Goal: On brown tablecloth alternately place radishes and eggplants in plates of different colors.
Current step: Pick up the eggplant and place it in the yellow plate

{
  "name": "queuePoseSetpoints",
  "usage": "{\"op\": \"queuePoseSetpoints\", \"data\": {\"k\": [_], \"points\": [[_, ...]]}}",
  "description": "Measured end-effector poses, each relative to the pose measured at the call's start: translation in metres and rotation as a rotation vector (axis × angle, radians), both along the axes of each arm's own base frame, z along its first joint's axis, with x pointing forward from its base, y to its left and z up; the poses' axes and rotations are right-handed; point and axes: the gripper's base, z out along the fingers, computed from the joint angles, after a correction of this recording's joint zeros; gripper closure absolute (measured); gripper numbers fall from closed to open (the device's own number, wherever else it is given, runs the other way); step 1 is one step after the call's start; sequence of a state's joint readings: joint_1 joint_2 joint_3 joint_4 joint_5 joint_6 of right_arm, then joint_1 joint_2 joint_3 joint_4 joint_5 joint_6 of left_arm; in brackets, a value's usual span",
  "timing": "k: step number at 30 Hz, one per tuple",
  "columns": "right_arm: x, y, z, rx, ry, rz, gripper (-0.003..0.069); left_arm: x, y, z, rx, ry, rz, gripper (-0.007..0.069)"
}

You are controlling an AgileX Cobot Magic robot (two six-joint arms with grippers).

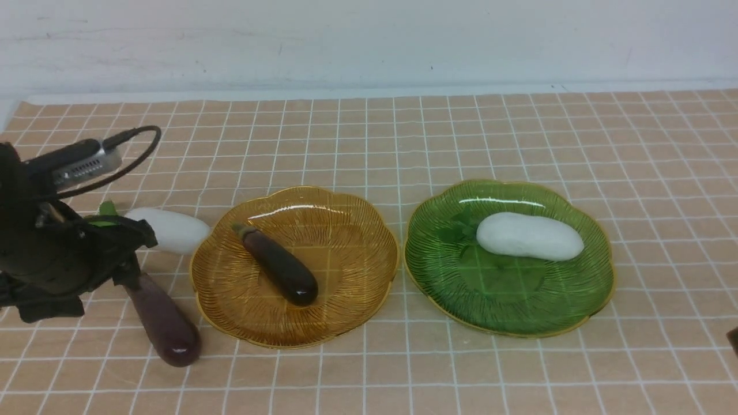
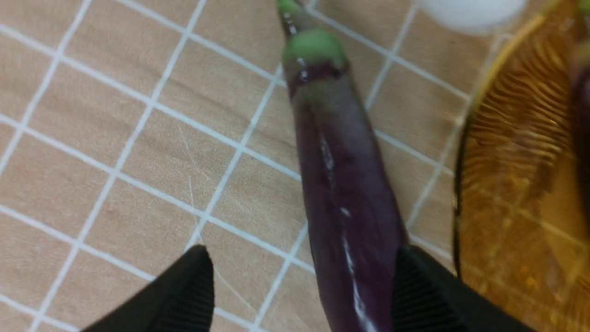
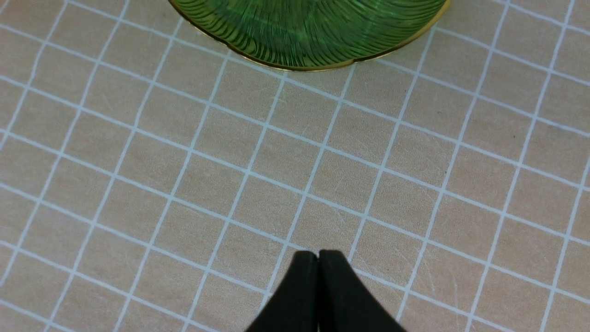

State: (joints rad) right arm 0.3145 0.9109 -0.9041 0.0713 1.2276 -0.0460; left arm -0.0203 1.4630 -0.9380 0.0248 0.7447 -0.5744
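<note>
The eggplants lie apart: one (image 1: 280,265) rests slantwise in the amber plate (image 1: 357,300), the other (image 1: 164,323) lies on the brown tablecloth (image 1: 461,144) just left of that plate's rim. In the front view its stem end is hidden behind the left gripper (image 2: 302,251). That gripper's jaws stand wide apart above this eggplant, gripping nothing. Both fingers are still well clear of it. A white radish (image 1: 173,229) lies on the cloth just behind, its green top partly covered by the arm. The second radish (image 1: 529,236) sits in the green plate (image 1: 519,311). The right gripper (image 3: 318,254), fingers pressed together and empty, hovers over cloth near the green plate's rim, nearly cut off in the front view.
</note>
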Motion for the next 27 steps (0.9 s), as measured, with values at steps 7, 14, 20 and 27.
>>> {"op": "queuePoseSetpoints", "data": {"k": [7, 14, 20, 27], "points": [[0.001, 0.0, 0.001, 0.005, -0.014, -0.001, 0.0674, 0.019, 0.001, -0.028, -0.006, 0.013, 0.047, 0.0152], [0.002, 0.001, 0.001, 0.008, -0.023, -0.001, 0.0674, 0.035, 0.0, -0.05, -0.018, -0.025, 0.055, 0.0152], [0.002, 0.001, 0.001, 0.008, -0.025, -0.001, 0.0674, 0.041, 0.0, -0.07, -0.018, 0.022, 0.057, 0.0152], [0.002, 0.001, 0.001, 0.009, -0.026, -0.001, 0.0674, 0.043, -0.001, -0.085, -0.018, 0.073, 0.059, 0.02]]}}
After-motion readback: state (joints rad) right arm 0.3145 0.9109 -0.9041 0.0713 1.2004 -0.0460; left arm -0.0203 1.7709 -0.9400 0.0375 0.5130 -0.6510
